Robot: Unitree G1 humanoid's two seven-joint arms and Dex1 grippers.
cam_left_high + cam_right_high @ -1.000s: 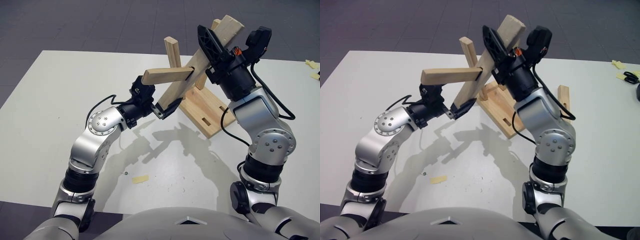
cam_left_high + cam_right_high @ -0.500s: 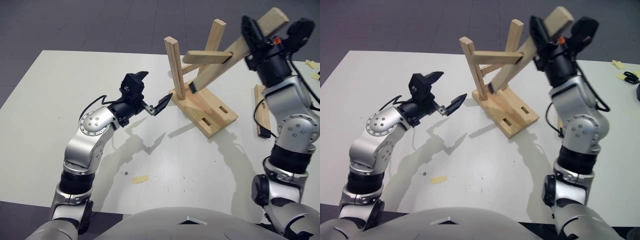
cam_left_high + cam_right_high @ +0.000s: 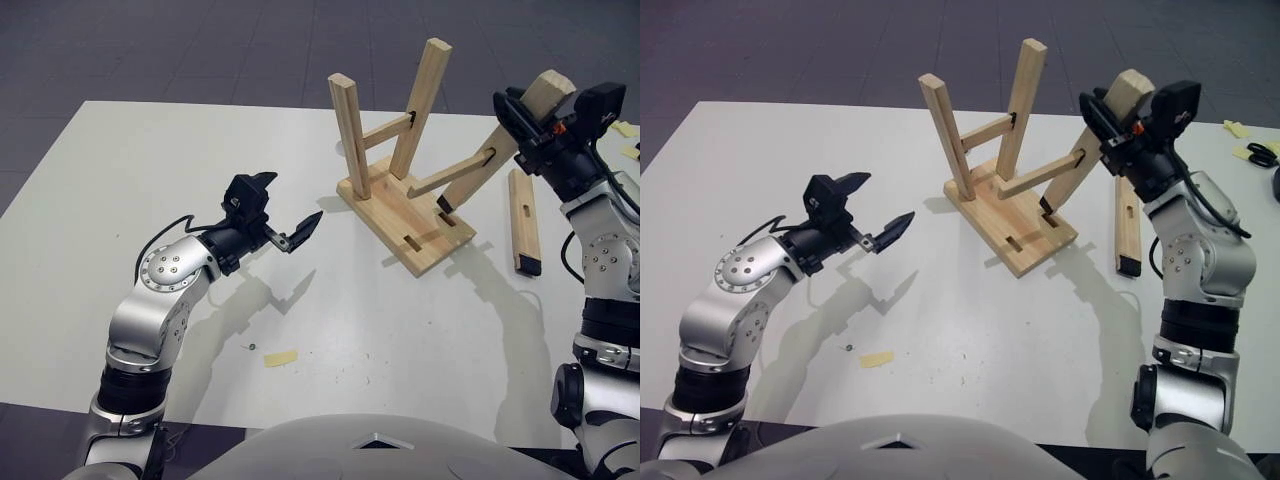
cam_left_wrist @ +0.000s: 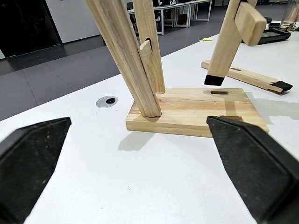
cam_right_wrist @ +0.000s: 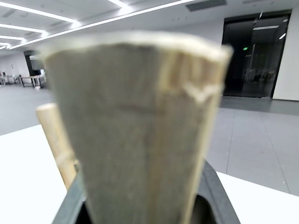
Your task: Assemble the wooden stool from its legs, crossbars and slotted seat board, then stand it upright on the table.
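On the table (image 3: 150, 180) we see the seat board (image 3: 388, 216) bearing two legs (image 3: 349, 135), a third leg (image 3: 478, 170) tilted over its right end, a fourth leg (image 3: 523, 220) lying further right.

An open office-like lab: desks (image 4: 184, 7) and grey floor tiles (image 4: 70, 65) beyond the left gripper (image 3: 295, 197), ceiling strip lights (image 5: 140, 12) overhead.

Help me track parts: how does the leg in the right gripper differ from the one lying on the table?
The gripped leg hangs tilted in the right gripper; the loose leg lies flat on the table. The gripped leg carries a crossbar; the loose leg none. Both: pale wood, dark tip.
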